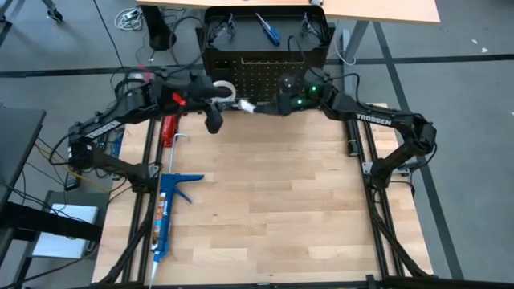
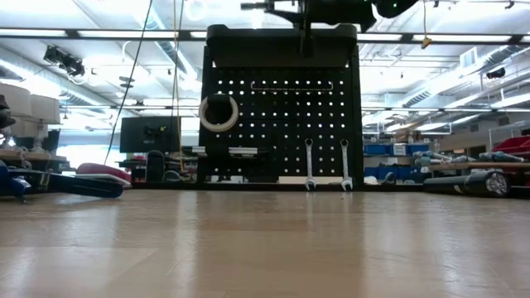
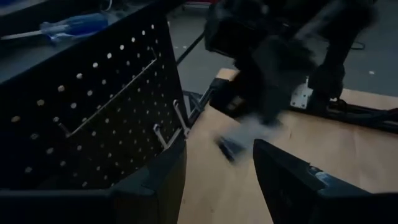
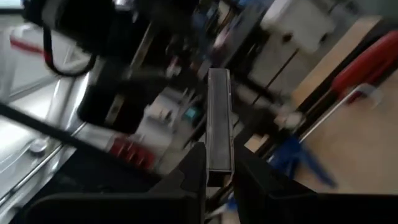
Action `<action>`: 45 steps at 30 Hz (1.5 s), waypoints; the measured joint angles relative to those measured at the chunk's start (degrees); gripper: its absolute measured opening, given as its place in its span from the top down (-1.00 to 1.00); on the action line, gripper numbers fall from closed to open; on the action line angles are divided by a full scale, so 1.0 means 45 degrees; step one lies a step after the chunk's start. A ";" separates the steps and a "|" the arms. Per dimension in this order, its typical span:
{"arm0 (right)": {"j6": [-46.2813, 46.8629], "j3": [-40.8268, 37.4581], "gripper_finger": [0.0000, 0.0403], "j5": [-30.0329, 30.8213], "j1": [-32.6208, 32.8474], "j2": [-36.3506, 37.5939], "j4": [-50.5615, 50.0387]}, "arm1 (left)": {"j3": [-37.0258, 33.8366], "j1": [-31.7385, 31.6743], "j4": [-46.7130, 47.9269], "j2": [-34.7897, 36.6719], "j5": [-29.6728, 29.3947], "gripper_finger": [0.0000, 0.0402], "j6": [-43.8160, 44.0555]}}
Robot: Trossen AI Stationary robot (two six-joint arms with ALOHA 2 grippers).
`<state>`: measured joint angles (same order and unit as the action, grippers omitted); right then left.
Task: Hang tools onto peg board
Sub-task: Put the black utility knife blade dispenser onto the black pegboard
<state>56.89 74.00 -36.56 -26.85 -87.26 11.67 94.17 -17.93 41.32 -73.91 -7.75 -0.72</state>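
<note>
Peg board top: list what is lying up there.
On the peg board top lie a blue-handled screwdriver in the middle and black-framed safety glasses at its left and right ends. From the low view, its top ledge hides them.

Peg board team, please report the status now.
Right gripper shut on pen-like tool near peg board. Left gripper open, empty. Tape roll, two wrenches hung.
</note>
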 joint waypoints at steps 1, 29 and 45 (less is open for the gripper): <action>0.0068 0.0000 0.69 -0.0093 0.0162 0.0000 -0.0007 | 0.0000 0.0000 -0.0127 -0.0113 0.0005 0.04 -0.0010; 0.0877 0.0024 0.69 0.0157 0.1045 -0.0034 0.0871 | 0.0023 0.0085 -0.0292 -0.0730 0.1661 0.04 0.0313; 0.1035 0.0058 0.69 0.1230 0.0142 0.0087 0.1997 | 0.0704 0.0097 0.0444 -0.0758 0.1065 0.04 -0.0132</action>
<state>61.55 74.26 -31.03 -26.21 -86.87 20.66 97.34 -17.50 43.32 -77.32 -2.96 -1.32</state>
